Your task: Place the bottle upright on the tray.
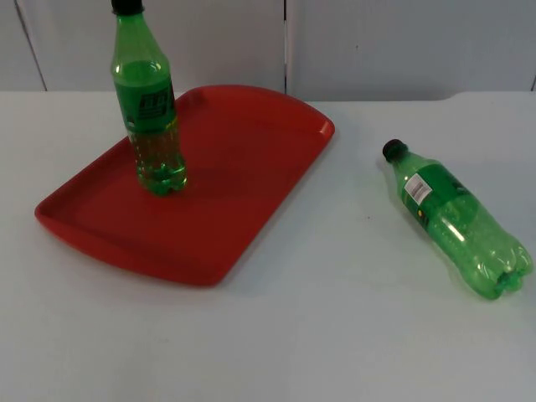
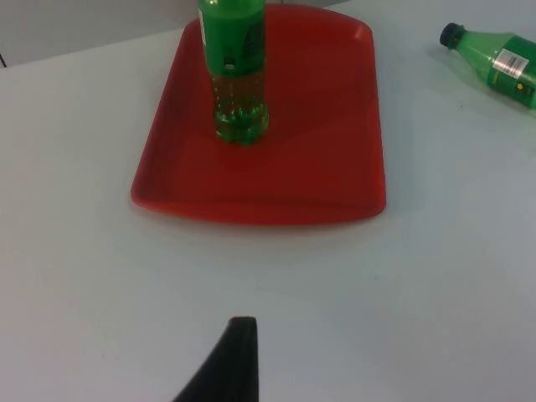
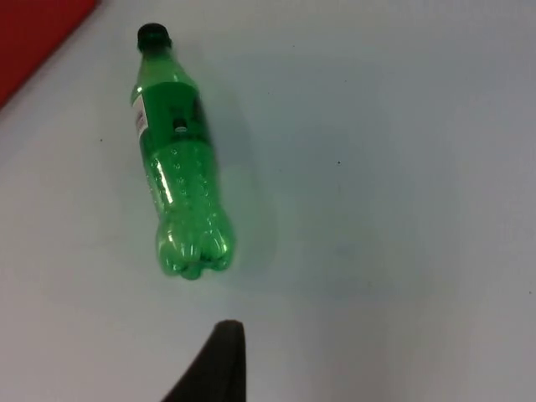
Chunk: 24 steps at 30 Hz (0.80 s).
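From the top camera we see a red tray [image 1: 251, 180] lying at an angle on the left half of the white surface [image 1: 335, 335]. A green bottle [image 1: 151, 117] with a black cap stands upright on the tray's left part. A second green bottle [image 1: 456, 218] lies on its side on the bare surface at the right, well apart from the tray, its black cap [image 1: 394, 150] pointing far and left, its base near and right.

From the left wrist camera we look across the surface at the tray [image 2: 335, 126] and the standing bottle [image 2: 237, 75] on it; the lying bottle [image 2: 494, 63] shows beyond the tray's edge. The left tool [image 2: 239, 356] hangs above bare surface, well short of the tray, with one black fingertip visible; we cannot tell whether it is released or clenched.

From the right wrist camera we see the lying bottle [image 3: 177, 159] and a corner of the tray [image 3: 33, 33]. The right tool [image 3: 222, 360] hovers near the bottle's base, not touching it; its state we cannot tell either.
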{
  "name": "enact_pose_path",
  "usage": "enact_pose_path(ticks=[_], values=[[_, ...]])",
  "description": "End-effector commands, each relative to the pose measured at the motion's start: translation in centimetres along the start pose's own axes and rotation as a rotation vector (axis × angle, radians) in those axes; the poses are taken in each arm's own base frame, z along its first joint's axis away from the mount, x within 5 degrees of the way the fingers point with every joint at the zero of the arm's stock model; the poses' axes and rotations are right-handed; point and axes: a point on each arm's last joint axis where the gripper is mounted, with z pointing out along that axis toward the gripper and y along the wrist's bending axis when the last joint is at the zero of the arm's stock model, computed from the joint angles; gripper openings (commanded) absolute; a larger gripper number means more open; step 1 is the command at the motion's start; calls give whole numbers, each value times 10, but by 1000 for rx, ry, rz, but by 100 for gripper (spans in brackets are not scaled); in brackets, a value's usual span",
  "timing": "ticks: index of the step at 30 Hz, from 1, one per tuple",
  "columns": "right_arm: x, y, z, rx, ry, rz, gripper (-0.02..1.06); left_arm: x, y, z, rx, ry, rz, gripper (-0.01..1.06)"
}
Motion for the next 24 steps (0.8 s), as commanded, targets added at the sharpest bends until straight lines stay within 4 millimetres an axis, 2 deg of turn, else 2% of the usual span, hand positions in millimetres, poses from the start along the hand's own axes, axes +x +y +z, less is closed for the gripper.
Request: enact_pose_path(ticks=[1,3,5,11,12,16,17,21,24], values=[[-18,-2,12,2,16,-15,105,1,0,1,9,1,4,105],[-32,-3,28,-1,63,-27,105,1,0,1,9,1,4,105],[-39,-3,34,-2,77,-36,105,1,0,1,9,1,4,105],[-71,-5,78,-11,168,-32,105,1,0,1,9,1,4,105],[-71,-5,78,-11,168,-32,105,1,0,1,9,1,4,105],[-90,-1,104,-73,199,-37,105,1,0,1,9,1,4,105],[-90,-1,104,-73,199,-37,105,1,0,1,9,1,4,105],[-104,1,133,-109,239,-9,105,1,0,1,9,1,4,105],[-107,7,147,-123,279,-28,105,1,0,1,9,1,4,105]])
